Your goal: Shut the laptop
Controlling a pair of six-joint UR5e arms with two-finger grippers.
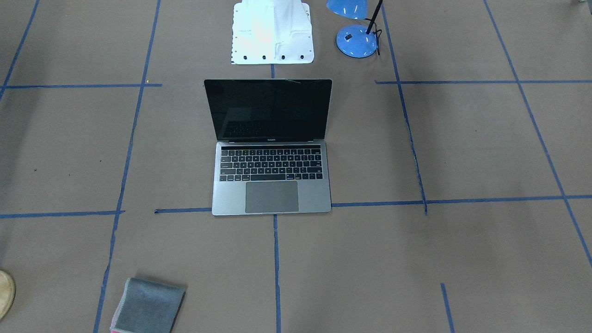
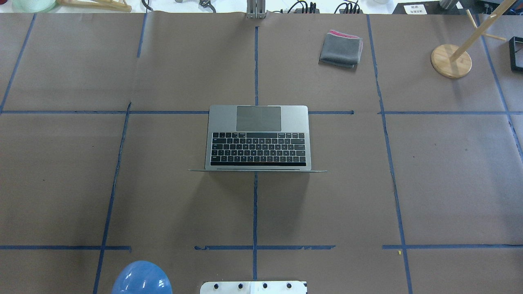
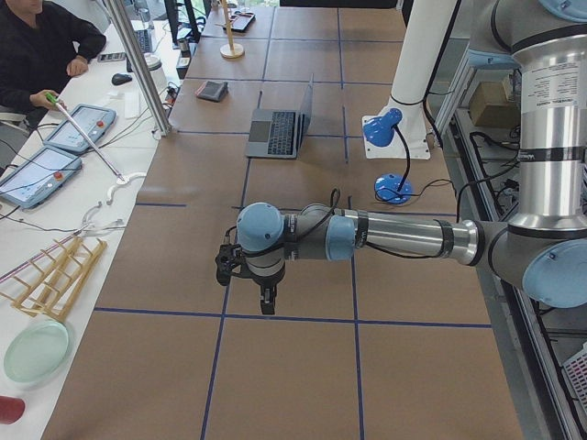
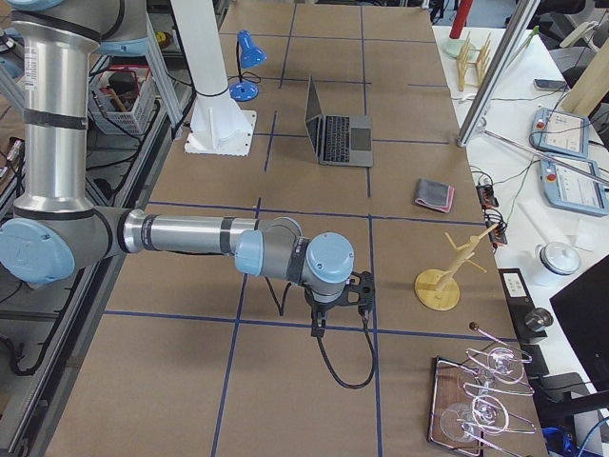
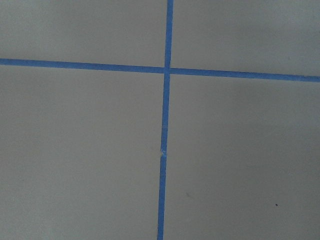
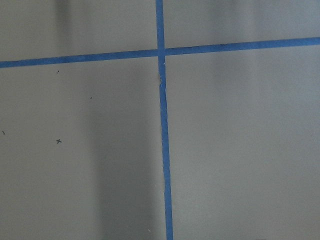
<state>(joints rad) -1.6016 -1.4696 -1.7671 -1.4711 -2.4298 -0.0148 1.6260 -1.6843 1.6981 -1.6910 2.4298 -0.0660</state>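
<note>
Front-facing view: the laptop (image 1: 271,185) sat open mid-table (image 1: 462,138), screen dark and upright, keyboard towards the camera. The small wordmark under the screen was too small to read. A white robot base (image 1: 273,32) stood just behind the lid, a blue desk lamp (image 1: 356,40) beside that, and a folded grey cloth (image 1: 148,307) lay well apart near the bottom edge.

Overhead view: the lid showed edge-on. A wooden stand (image 2: 450,61) stood far off at the upper right, with nothing touching the laptop.

Left side view: the left gripper (image 3: 266,301) pointed down over the brown paper, well short of the laptop, and I cannot tell how its fingers were set. An operator (image 3: 41,46) sat at the side bench.

Right side view: the right gripper (image 4: 319,326) likewise hung above the paper, holding nothing visible; whether it was apart or together could not be told.

Both wrist views: only brown paper crossed by blue tape (image 5: 164,150)
</note>
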